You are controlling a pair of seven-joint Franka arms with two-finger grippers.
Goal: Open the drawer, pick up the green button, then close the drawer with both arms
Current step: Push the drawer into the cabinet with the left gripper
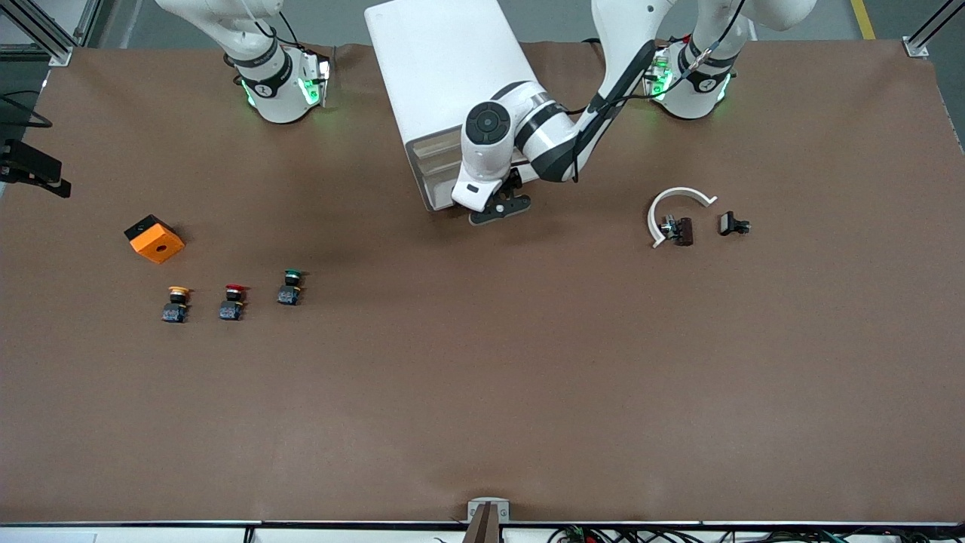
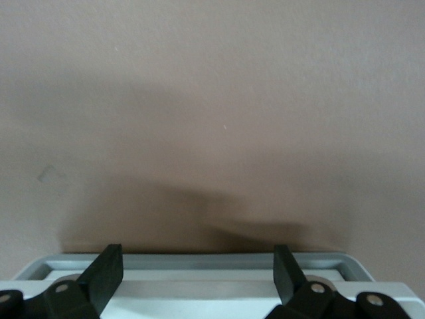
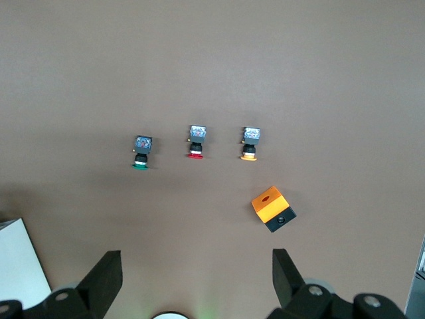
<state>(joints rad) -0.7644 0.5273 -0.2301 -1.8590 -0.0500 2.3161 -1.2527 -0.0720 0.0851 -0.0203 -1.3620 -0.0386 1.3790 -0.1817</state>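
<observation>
— Why are the buttons lined up on the table (image 1: 482, 392)?

— Within the right arm's reach; the green button (image 1: 290, 287) ends the row. The right pincer (image 3: 197, 279) waits, released.

— The left pincer (image 1: 500, 209)?

— Spread wide at the white drawer unit (image 1: 445, 83), apparently to pull it.

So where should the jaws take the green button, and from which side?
Grip the green button across its dark body, just below the round cap, coming straight down from above. It stands apart from the red button, so open jaws likely fit on both sides. The narrow body seems to offer flatter faces than the rounded cap.
</observation>
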